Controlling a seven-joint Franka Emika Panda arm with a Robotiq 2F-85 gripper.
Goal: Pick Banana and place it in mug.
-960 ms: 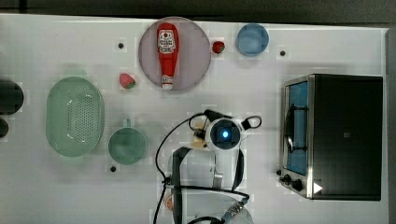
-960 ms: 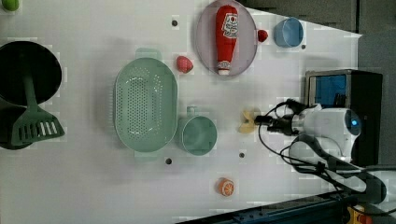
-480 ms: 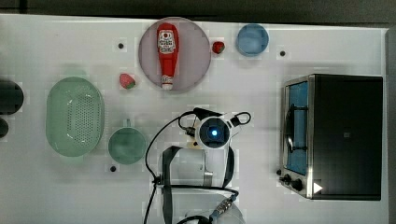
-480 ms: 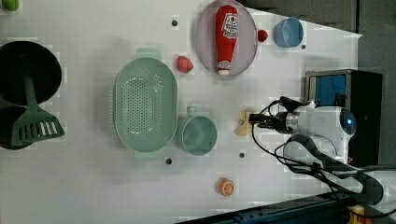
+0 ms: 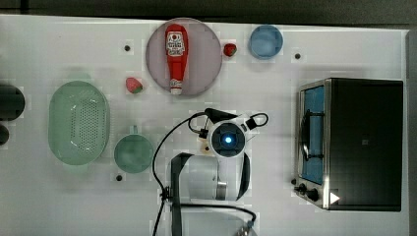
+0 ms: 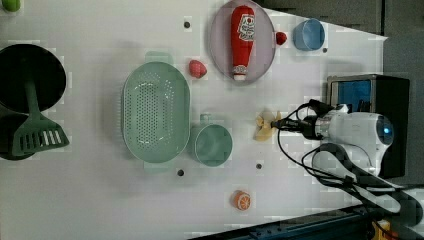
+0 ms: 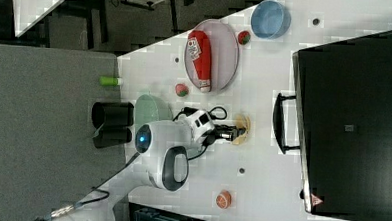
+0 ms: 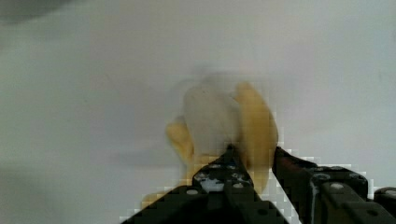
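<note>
The pale yellow, partly peeled banana (image 6: 264, 126) lies on the white table between the mug and the oven, also seen as the banana (image 7: 242, 128) in the right view. In the wrist view the banana (image 8: 219, 116) fills the middle, and my gripper (image 8: 259, 161) has its two black fingers shut on one yellow peel strip. From the left view's right, the gripper (image 6: 276, 124) reaches the banana's edge. The teal-green mug (image 5: 133, 153) stands upright and empty to the top view's left of my arm, and appears as the mug (image 6: 213, 145) beside the colander.
A green perforated colander (image 5: 78, 123) sits beside the mug. A pink plate (image 5: 206, 54) holds a ketchup bottle (image 5: 176, 54). Two strawberries (image 5: 134, 85), a blue cup (image 5: 265, 42), a toaster oven (image 5: 351, 142), an orange slice (image 6: 241, 199) and a black pot with spatula (image 6: 30, 100) surround them.
My arm has shifted toward the top view's upper edge, bringing the fingers onto the banana. The banana has stayed in about the same spot.
</note>
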